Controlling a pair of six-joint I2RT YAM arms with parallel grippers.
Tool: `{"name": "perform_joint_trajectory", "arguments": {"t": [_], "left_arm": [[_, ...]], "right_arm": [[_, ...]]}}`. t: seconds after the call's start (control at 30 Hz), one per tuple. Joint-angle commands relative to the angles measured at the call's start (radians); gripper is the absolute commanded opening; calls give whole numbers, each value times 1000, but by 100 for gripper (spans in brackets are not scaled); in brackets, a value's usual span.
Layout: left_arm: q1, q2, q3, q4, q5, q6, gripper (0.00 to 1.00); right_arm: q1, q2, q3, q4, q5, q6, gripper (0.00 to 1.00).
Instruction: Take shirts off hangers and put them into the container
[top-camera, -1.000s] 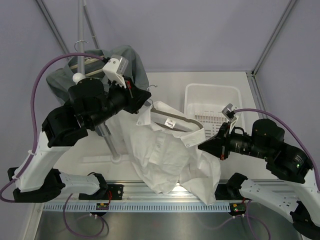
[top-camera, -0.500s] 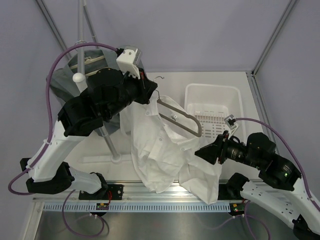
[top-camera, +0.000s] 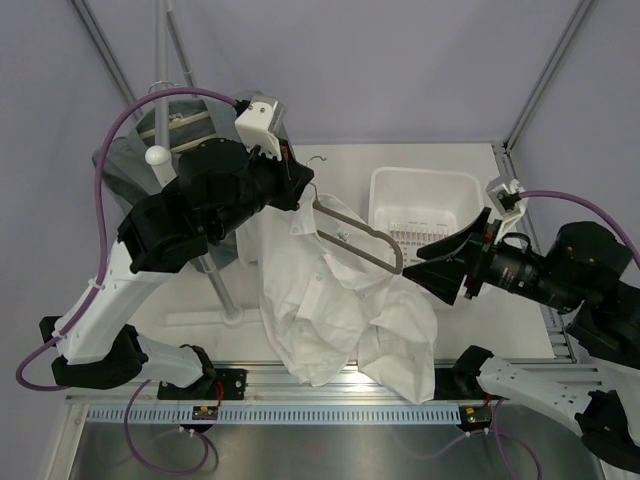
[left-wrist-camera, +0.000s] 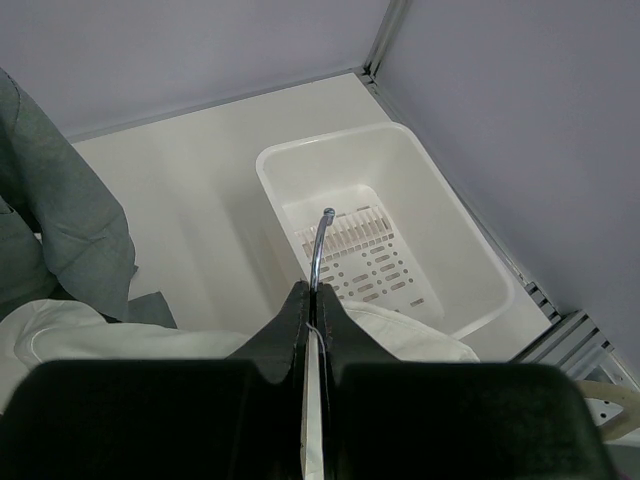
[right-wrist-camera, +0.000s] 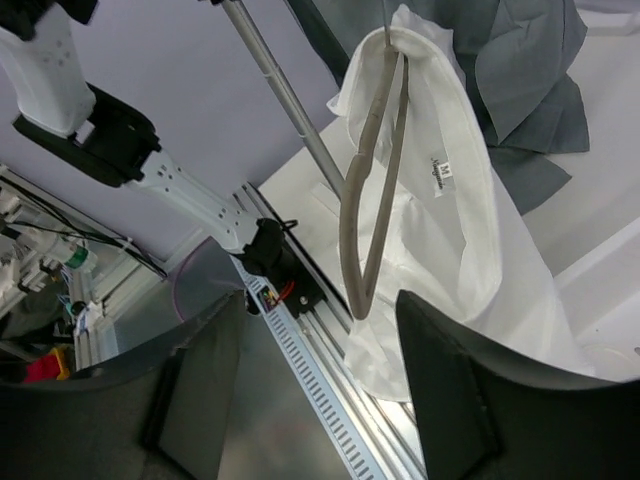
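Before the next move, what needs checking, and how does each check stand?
1. Left gripper shut on the thin metal hook of the slim tan hanger: ok.
2. Right gripper open, clear of the thin white buttoned shirt: ok.
3. White shirt off the hanger: not ok, its collar hangs around it.
4. White slotted plastic basket free: ok, nothing inside.
5. Dull grey-green shirt in basket: not ok, hangs at the back.

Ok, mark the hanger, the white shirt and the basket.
hanger (right-wrist-camera: 350, 215): right wrist view, on its long curved arm.
white shirt (top-camera: 320, 310): top view, on the crumpled front.
basket (left-wrist-camera: 435, 215): left wrist view, on its right inner wall.
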Motion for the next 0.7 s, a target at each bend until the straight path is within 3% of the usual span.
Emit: {"name": "perform_joint_trajectory", "arguments": {"t": [0.0,0.1,0.3,0.37,0.43,0.47,0.67], "left_arm": [[0,-22,18,62,-16,5,0],[0,-11,32,60,-11,6,0],[0,-17,34,54,3,6,0],[0,-23,25,56,21,8,0],[0,-45,-1,59,53,16,0],[0,-54,-14,63,97,28,0],[0,-163,-127,63,323,101,0]], "right_arm": [[6,77,16,-59,-54,-70,64],[4,100,2,-36,-53,-76,55],[4,125,-21,-13,-31,-101,54],[4,131,-24,-11,-23,-111,35],[4,130,-20,-30,-13,-117,4],[4,121,-23,-34,-11,-123,0],[4,42,-7,-99,-91,-136,0]]}}
